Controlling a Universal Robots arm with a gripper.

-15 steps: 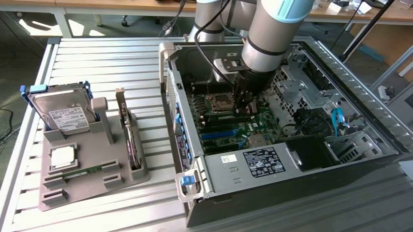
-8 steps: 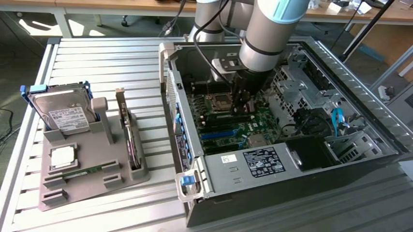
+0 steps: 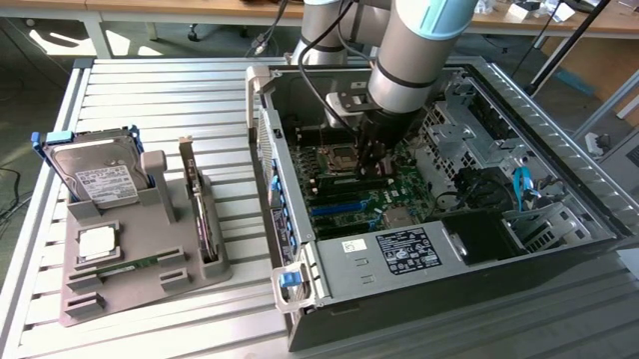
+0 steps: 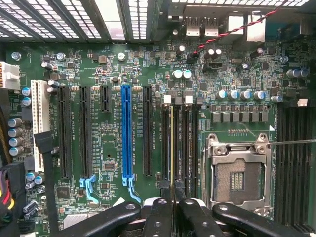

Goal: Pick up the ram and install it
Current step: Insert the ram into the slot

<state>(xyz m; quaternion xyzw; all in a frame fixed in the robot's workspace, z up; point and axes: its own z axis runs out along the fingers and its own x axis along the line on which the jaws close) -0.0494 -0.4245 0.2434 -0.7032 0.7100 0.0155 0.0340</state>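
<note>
Honestly, most of the ram [image 4: 172, 143] was hidden. In the wrist view I could only make out its thin top edge, running straight out from between the fingers [image 4: 159, 217] along a memory slot. The gripper [image 4: 172, 195] was pinched narrow on it, jaws nearly together. In the exterior view the gripper [image 3: 375, 170] sat deep inside the open PC case [image 3: 450, 314] and the arm [image 3: 414, 52] covered the stick, so I couldn't tell whether it was fully seated. The processor socket [image 4: 238, 180] sat just to one side of the fingers, with the blue slot [image 4: 127, 133] further off on the other side. Well away from the fingers, outside the case, a gray tray [image 3: 130, 299] held a hard drive [image 3: 95, 176] and another green stick [image 3: 130, 265], too small to read. Everything stood on a slatted metal table [image 3: 150, 97], with wooden desks [image 3: 179, 9] cut off behind.
</note>
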